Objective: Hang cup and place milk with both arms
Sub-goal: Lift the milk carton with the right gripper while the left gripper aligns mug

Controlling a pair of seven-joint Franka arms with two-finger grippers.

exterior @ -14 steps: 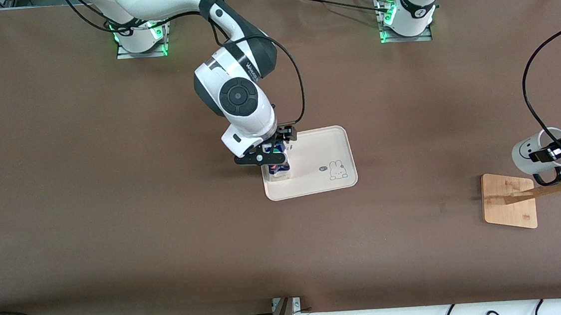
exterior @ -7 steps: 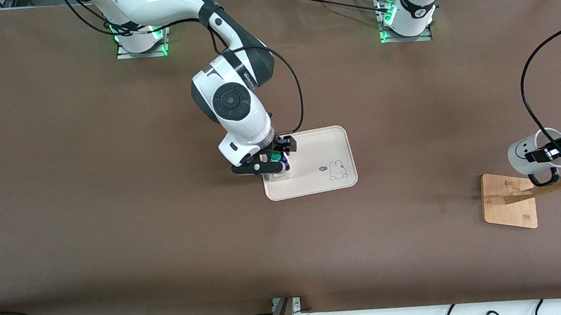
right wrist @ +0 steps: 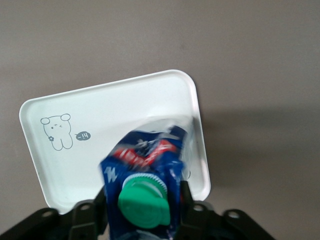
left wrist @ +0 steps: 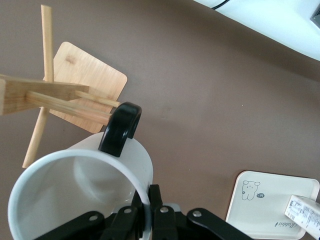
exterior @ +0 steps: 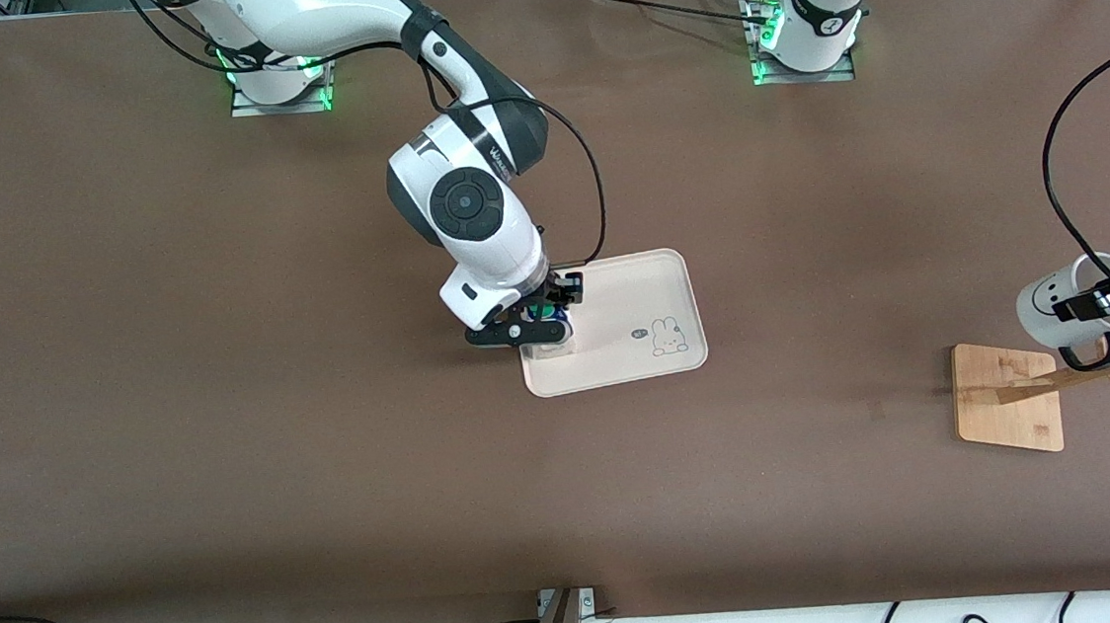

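Milk [right wrist: 145,180] is being grasped by the right gripper [exterior: 538,321] over the tray [exterior: 652,284] on the brown table [exterior: 227,426]; the left gripper [exterior: 1104,298] pinches the cup [exterior: 1050,307] at the wooden rack [exterior: 1007,395].

Brown desk [exterior: 223,377], matte and bare over most of its spread. Carries a cream tray [exterior: 647,289] with rabbit drawing near the middle, plus a wooden rack [exterior: 1008,400] toward the left arm's end.

High front camera; both wrist cameras share the tray [exterior: 647,284].
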